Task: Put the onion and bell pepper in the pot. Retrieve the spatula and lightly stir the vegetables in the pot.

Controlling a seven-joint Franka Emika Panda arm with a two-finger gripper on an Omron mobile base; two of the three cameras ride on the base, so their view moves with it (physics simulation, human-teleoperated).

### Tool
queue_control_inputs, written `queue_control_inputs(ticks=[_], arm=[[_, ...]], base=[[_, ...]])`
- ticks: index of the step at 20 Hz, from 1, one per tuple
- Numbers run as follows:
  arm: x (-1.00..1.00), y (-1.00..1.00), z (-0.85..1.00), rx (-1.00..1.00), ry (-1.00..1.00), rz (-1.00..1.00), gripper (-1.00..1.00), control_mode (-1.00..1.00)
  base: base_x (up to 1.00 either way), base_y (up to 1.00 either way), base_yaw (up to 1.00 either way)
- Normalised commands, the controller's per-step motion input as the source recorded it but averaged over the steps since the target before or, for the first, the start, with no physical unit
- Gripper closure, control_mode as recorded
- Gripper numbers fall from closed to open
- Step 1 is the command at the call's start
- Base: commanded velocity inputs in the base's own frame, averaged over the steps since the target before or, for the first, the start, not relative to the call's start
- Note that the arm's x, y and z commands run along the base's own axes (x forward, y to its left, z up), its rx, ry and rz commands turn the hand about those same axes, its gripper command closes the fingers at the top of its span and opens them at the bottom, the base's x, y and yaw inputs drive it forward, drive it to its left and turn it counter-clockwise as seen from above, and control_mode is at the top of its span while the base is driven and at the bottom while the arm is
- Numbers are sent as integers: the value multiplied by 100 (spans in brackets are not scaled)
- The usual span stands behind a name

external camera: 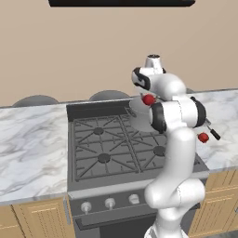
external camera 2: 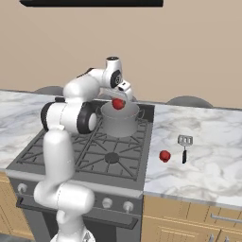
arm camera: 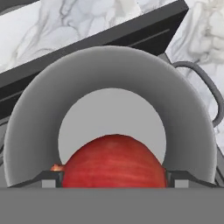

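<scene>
Both base cameras sit behind the arm, left and right, looking forward and down from a middling distance; they share the stove [external camera: 116, 148], pot [external camera 2: 120, 120] and counter [external camera 2: 198, 151]. The hand camera looks straight down into the pot from close above.

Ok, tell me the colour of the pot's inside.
Plain grey, brushed-metal look; the pot shows best in the hand view.

The white arm [external camera 2: 71, 118] is raised from the base, bent at the elbow and reached forward, with the hand turned downward. The gripper [external camera 2: 118, 103] is held with its jaws spread wide around a red round fruit [arm camera: 114, 162] (gripped between the fingertips [arm camera: 49, 179], as seen in the hand view).
</scene>
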Motion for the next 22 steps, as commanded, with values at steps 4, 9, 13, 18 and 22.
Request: queue_control_inputs(ticks=[4, 9, 13, 18, 22], arm=[[1, 0, -38, 4, 0, 0, 100, -100], [0, 0, -39, 1, 0, 0, 100, -100], [10, 0, -34, 0, 0, 0, 100, -100], [10, 0, -33, 0, 0, 0, 100, -100], [10, 0, -29, 0, 0, 0, 100, -100]], base=[[0, 0, 0], [0, 0, 0], [0, 0, 0], [0, 0, 0], [0, 0, 0]])
